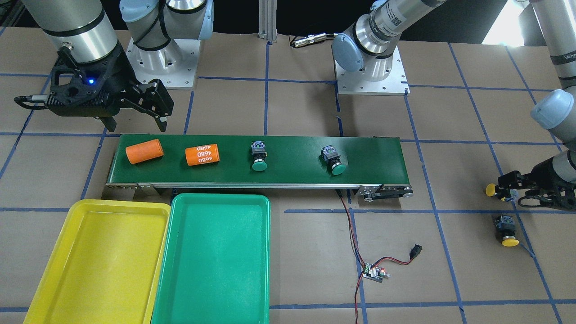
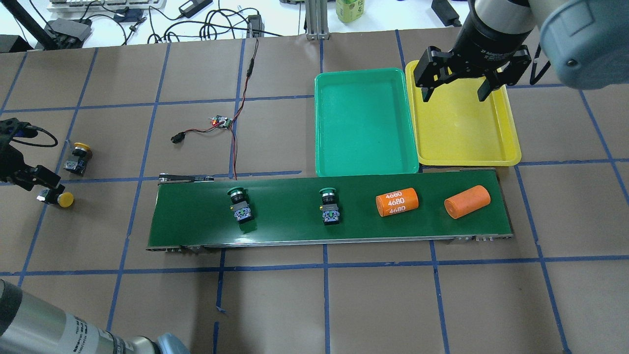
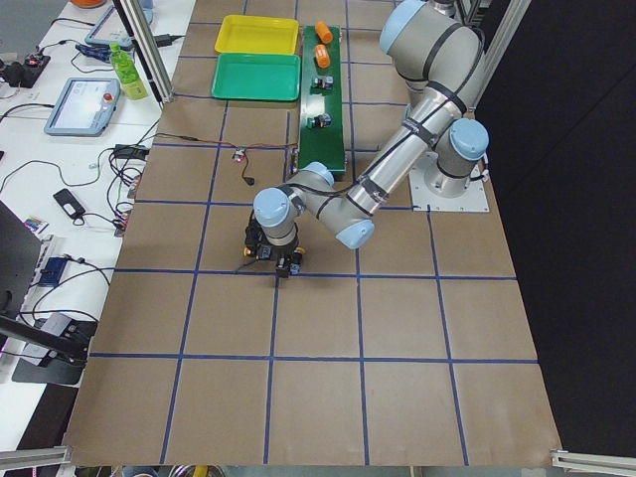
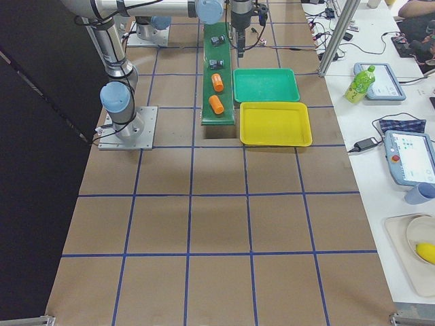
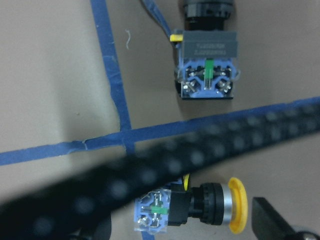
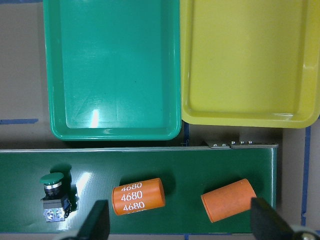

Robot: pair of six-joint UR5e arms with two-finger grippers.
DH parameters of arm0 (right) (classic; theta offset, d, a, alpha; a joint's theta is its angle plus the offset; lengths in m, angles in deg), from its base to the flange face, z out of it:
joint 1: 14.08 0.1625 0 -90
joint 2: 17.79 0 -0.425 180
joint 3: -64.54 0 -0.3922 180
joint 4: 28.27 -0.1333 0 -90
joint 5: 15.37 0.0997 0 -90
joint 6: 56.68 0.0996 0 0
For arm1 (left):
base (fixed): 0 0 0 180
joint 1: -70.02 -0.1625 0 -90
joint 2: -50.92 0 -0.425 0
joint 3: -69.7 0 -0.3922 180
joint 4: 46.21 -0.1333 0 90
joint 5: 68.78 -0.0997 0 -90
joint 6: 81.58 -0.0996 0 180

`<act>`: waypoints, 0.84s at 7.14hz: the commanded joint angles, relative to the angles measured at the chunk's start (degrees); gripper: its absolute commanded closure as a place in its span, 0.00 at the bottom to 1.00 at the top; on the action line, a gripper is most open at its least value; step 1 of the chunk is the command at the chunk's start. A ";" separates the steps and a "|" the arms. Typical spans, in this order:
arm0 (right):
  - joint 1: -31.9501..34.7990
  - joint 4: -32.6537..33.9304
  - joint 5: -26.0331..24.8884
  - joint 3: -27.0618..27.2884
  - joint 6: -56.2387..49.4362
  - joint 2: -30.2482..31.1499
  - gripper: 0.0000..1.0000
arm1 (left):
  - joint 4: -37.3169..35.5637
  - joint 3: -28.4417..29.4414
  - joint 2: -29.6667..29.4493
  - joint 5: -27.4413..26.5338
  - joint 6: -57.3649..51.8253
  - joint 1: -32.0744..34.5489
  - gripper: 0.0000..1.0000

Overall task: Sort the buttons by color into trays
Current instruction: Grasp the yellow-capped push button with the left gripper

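Left pincer point(image 1: 507, 192), jaws wide, straddles a yellow button point(image 5: 205, 212) — light, rigid, slick-capped; I'd pinch its black body. Right pincer point(image 2: 454, 91) wide too.

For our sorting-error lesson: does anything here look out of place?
Two orange cylinders lie on the conveyor belt in line with two green buttons, yet are not buttons. Two yellow buttons lie off the belt, on the table.
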 commanded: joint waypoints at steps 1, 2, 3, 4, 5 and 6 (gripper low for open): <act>0.00 0.00 0.00 0.00 0.00 0.00 0.00 | 0.56 -0.36 -0.13 0.37 0.32 0.00 0.00; 0.00 0.00 0.00 0.08 0.00 0.00 0.00 | 0.48 -0.62 -0.47 0.29 0.50 0.00 0.00; 0.00 0.00 0.00 0.00 0.00 0.00 0.00 | 0.48 -0.80 -0.82 0.29 0.58 0.00 0.00; 0.00 0.00 0.00 0.08 0.00 0.00 0.00 | 0.56 -0.80 -0.92 0.20 0.67 0.00 0.00; 0.00 0.00 0.00 0.00 0.00 0.00 0.00 | 0.56 -1.32 -1.00 0.20 0.50 0.00 0.00; 0.00 0.00 0.00 0.00 0.00 0.00 0.00 | 0.30 -2.37 -1.27 0.11 0.24 0.00 0.00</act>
